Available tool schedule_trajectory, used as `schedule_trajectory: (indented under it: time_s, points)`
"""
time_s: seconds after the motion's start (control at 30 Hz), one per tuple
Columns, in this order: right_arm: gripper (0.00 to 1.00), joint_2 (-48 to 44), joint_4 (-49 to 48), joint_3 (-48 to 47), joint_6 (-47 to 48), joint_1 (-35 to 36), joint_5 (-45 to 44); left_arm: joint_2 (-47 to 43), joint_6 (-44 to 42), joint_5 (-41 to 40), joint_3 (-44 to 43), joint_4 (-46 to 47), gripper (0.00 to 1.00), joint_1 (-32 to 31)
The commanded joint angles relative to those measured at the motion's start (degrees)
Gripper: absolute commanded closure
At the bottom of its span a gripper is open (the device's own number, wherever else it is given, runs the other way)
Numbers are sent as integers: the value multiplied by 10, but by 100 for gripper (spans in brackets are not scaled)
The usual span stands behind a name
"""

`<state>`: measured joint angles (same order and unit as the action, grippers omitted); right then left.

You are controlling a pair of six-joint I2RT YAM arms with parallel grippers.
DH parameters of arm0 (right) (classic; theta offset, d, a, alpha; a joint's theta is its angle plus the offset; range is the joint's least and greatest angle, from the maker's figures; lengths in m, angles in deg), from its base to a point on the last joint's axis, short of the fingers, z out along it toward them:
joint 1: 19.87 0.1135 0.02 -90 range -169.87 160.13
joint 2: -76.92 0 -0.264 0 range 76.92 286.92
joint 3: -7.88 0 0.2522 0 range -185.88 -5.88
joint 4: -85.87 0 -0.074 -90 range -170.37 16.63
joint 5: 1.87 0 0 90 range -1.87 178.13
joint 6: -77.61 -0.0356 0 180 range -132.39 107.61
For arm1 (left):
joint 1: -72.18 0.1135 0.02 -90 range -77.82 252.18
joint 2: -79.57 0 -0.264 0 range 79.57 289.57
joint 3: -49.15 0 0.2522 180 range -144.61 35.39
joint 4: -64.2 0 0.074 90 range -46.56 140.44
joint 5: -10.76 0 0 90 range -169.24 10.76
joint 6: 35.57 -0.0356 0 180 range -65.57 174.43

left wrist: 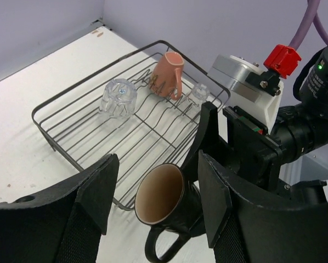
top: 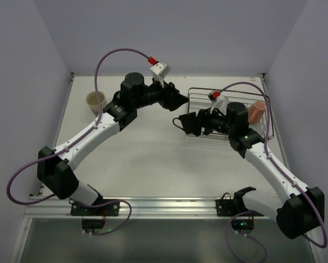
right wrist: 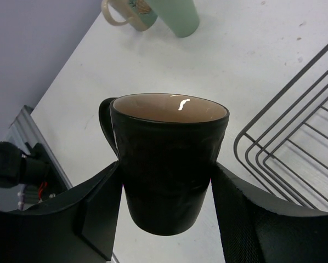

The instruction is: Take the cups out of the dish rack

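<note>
My right gripper (right wrist: 167, 203) is shut on a dark brown mug (right wrist: 169, 164) with a handle and a tan inside, held on its side above the table just left of the dish rack (top: 199, 93). In the left wrist view the mug (left wrist: 164, 205) lies between and just beyond the spread fingers of my open, empty left gripper (left wrist: 158, 197). In the top view the left gripper (top: 179, 101) is close to the mug (top: 184, 123). A salmon-pink cup (left wrist: 167, 74) lies in the rack (left wrist: 71, 137). A cream cup (top: 95, 101) stands at the far left; a mint green cup (right wrist: 177, 13) stands beside it (right wrist: 123, 11).
Two clear glasses (left wrist: 118, 98) (left wrist: 198, 94) stand upside down in the rack. Walls close the table on the left, back and right. The metal rail (top: 153, 205) with the arm bases runs along the near edge.
</note>
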<state>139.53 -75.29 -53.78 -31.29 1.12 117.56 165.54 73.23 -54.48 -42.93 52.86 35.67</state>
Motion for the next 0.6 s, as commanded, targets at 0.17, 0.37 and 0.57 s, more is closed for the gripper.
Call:
schedule_trajectory:
  time_s: [0.17,0.37,0.57]
  points:
    - [70,-17,-68,-7,-9,-1,60,47,-16,97,-57,-96,46,-2]
    - [70,-28,-53,-13,2,0,37,53,-4,104,-55,-125,51,-3]
    - [69,-24,-35,-23,9,-1,20,69,7,147,-51,-129,51,-7]
